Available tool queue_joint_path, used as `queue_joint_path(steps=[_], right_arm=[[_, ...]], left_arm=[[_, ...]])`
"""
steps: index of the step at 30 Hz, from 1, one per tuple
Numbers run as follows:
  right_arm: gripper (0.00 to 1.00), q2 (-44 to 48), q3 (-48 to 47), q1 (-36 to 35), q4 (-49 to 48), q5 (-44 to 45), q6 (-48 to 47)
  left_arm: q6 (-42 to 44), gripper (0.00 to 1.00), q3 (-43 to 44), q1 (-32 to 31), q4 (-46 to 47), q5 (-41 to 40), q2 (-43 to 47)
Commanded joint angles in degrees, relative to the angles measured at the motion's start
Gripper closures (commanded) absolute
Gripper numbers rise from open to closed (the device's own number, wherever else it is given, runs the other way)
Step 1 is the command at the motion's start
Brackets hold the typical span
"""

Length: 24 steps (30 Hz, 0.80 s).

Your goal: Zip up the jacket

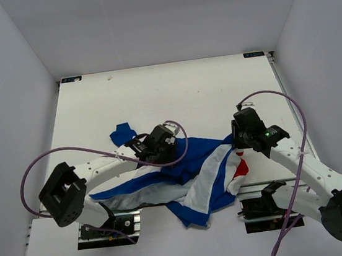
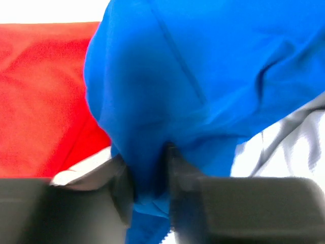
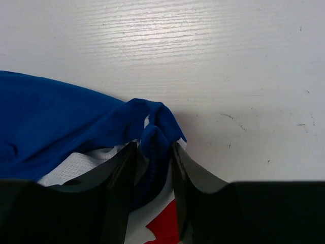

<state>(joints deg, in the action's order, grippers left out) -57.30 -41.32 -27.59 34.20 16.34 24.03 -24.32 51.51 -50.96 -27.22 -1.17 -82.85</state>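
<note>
Overhead view: the jacket (image 1: 195,175) lies crumpled on the white table (image 1: 185,89), in the near half. Its long axis runs roughly left to right, from the left arm's forearm to the right gripper. Blue, white and red panels are jumbled, so the direction of collar and hem cannot be told. One small blue part (image 1: 122,134) pokes out toward the far left, and a lower fold reaches down between the two arm bases.

The left gripper (image 1: 166,148) sits on the jacket's upper edge near the middle. In the left wrist view its jaws are nearly closed, pinching a bunched fold of blue fabric (image 2: 203,76), with a red panel (image 2: 45,101) to the left and white mesh to the right. The right gripper (image 1: 236,140) is at the jacket's right end. In the right wrist view its jaws are narrowly parted around a blue fold (image 3: 152,147), both fingers (image 3: 122,173) touching it.

Purple cables (image 1: 38,163) loop out from both arms. The far half of the table is bare board (image 3: 228,76), bounded by white walls (image 1: 14,72) on three sides.
</note>
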Motion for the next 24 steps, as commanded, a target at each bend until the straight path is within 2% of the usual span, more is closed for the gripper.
queue_joint_path(steps=[1, 2, 3, 4, 6, 7, 9, 13, 17, 21, 24], right_arm=[[0.61, 1.7, 0.1, 0.1, -1.8, -0.8, 0.3], [0.62, 1.7, 0.1, 0.1, -1.9, -1.0, 0.1], [0.64, 1.7, 0.3, 0.1, -2.1, -1.4, -0.6], [0.74, 1.7, 0.4, 0.2, -2.9, -2.4, -1.0], [0.81, 1.8, 0.8, 0.2, -3.8, -3.6, -1.9], [0.9, 1.8, 0.7, 0.1, -4.7, -5.5, -2.1], [1.0, 3.3, 0.0, 0.1, -6.4, -7.5, -3.2], [1.0, 7.1, -3.8, 0.2, -10.0, -11.6, -7.0], [1.0, 11.2, -8.4, 0.1, -13.4, -15.3, -10.6], [1.0, 16.4, -12.8, 0.1, -16.3, -22.0, -14.6], [1.0, 19.8, -16.9, 0.1, -18.0, -27.4, -15.9]], left_arm=[[-0.2, 0.67, 2.6, 0.0, 1.4, -0.3, 0.4], [-0.4, 0.89, 3.2, 0.1, 1.3, -1.0, 0.6], [-0.4, 0.98, 4.1, 0.1, 1.5, -1.6, 1.4], [-0.5, 1.0, 4.5, 0.1, 1.7, -2.1, 2.0], [-0.3, 1.0, 6.1, 0.0, 2.4, -3.9, 4.3], [0.1, 1.0, 6.6, 0.1, 2.7, -4.5, 5.1], [1.1, 1.0, 7.9, 0.1, 3.2, -6.7, 6.7], [3.4, 1.0, 14.6, 0.1, 2.5, -12.5, 11.3], [7.6, 1.0, 23.1, 0.1, 6.1, -14.8, 16.6], [12.4, 1.0, 31.4, 0.1, 10.2, -11.9, 20.4], [14.0, 1.0, 38.2, 0.0, 12.9, -5.9, 21.2]])
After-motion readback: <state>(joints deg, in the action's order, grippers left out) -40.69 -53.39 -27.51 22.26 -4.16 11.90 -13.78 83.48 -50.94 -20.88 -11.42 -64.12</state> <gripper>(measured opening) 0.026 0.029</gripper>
